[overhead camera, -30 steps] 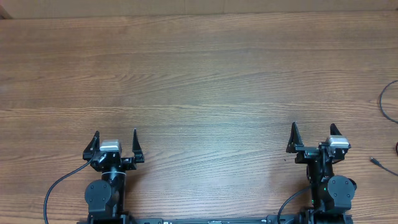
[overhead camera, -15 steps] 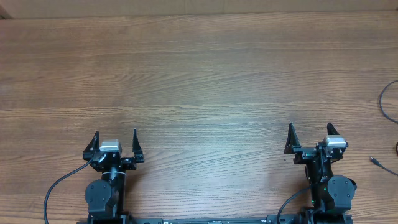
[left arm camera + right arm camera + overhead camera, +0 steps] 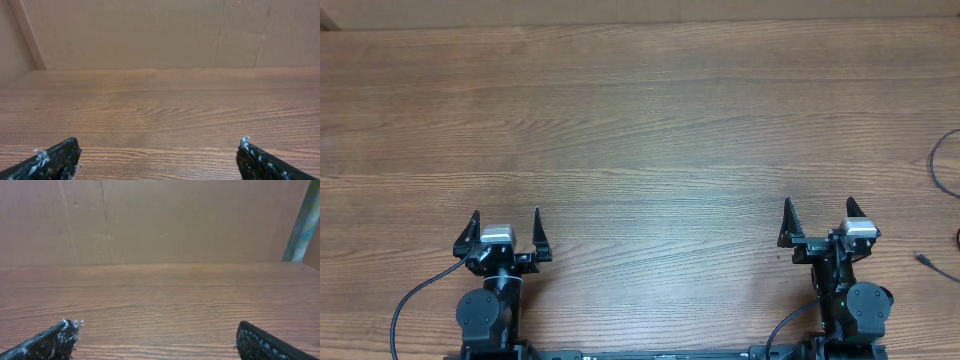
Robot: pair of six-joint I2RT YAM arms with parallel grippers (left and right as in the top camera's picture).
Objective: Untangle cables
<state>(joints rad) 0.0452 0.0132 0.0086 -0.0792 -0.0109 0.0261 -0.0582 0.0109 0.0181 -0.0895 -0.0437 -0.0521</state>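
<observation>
Seen from overhead, a brown wood-grain bench (image 3: 640, 120) fills the frame. Two black robot arms sit along the bottom edge, pointing towards the top of the frame.

The left arm (image 3: 488, 300) is at the lower left. Its jaws are spread wide with bare wood between them, and they pinch nothing. The right arm (image 3: 850, 305) is at the lower right, and its jaws are spread just as wide and are also empty. A thick black wire (image 3: 415, 300) curves out from the base of the left arm, and another (image 3: 785, 325) from the base of the right arm.

The cables (image 3: 934, 165) lie at the far right edge of the frame, right of the right arm and apart from it. Only a thin black curve shows, bowing inwards from the edge, and the rest is cut off. Lower down, near the same edge, lies a small dark plug end (image 3: 923, 259). Whether the strands are looped together cannot be told.

The left wrist view shows two dark fingertips (image 3: 55, 159) in the bottom corners, set far apart, with bare wood running to a tan cardboard wall (image 3: 150, 30). The right wrist view is much the same, with fingertips (image 3: 52, 341) in the bottom corners, wood and cardboard (image 3: 175, 215) beyond, and a blue-green upright strip (image 3: 301, 227) at the upper right. No cable shows in either wrist view.
</observation>
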